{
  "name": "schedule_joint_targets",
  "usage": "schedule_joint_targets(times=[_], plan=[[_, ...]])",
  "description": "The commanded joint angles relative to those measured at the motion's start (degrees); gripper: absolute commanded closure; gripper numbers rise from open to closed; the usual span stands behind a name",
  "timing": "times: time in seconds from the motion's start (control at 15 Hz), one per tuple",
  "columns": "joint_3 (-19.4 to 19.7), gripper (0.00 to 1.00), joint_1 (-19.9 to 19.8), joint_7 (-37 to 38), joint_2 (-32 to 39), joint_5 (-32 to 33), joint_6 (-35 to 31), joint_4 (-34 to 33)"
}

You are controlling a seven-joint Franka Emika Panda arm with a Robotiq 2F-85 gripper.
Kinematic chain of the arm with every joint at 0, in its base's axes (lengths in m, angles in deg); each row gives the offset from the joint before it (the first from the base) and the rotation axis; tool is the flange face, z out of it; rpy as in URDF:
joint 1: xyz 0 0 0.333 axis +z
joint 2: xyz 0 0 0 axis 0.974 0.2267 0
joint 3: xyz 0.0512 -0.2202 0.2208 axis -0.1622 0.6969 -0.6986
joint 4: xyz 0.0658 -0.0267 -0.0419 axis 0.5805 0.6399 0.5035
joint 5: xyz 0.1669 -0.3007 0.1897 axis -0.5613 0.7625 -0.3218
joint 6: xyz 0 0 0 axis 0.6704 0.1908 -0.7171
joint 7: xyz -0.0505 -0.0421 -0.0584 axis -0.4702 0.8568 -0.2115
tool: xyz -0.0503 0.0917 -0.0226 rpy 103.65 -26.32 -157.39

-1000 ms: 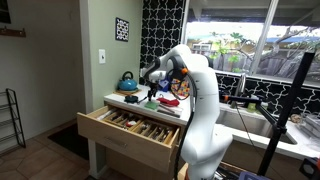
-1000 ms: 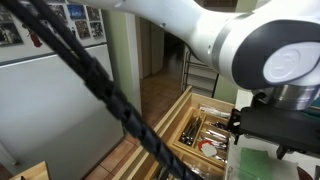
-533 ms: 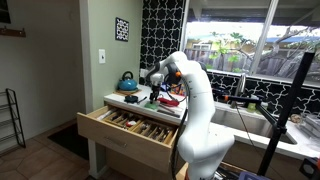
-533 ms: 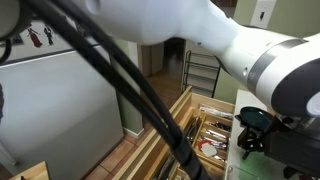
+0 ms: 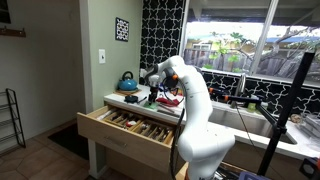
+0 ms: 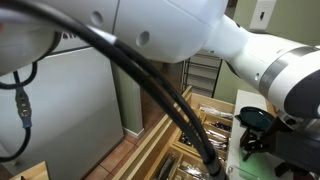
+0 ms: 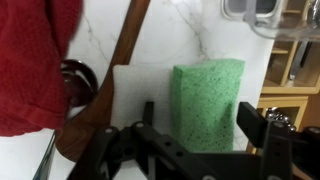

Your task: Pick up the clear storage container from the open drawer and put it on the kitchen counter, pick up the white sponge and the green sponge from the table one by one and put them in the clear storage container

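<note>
Fingers (image 7: pixel 255 122) of the gripper (image 7: pixel 200 128) are spread apart and grasp nothing, one on each side of the green sponge (image 7: pixel 207 100). In the wrist view, from the left, a red cloth (image 7: pixel 35 60) lies beside a wooden spoon (image 7: pixel 125 50) slanting across the marble counter (image 7: pixel 180 30). Next is the white sponge (image 7: pixel 135 90), lying flat with the green sponge against its right edge. The clear storage container (image 7: pixel 262 15) is at the upper right, cropped, with the open drawer (image 7: pixel 290 65) beyond.
</note>
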Motion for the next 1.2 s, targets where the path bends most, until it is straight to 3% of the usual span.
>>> schedule_joint_targets(times=[0.0, 0.4, 0.53, 0.87, 1.13], plan=[[-1.24, 0.47, -1.63, -1.01, 2.8, -0.8, 2.73, -4.51], [-1.36, 0.91, -1.91, -0.87, 2.99, -0.43, 2.65, -6.27], [-1.33, 0.96, -1.94, -0.89, 2.39, -0.34, 2.42, -6.28], [-0.95, 1.0, -0.96, -1.54, -1.97, -0.34, 1.82, -3.75], [-0.75, 0.97, 0.12, -1.33, -6.18, 0.54, 2.17, -0.94]])
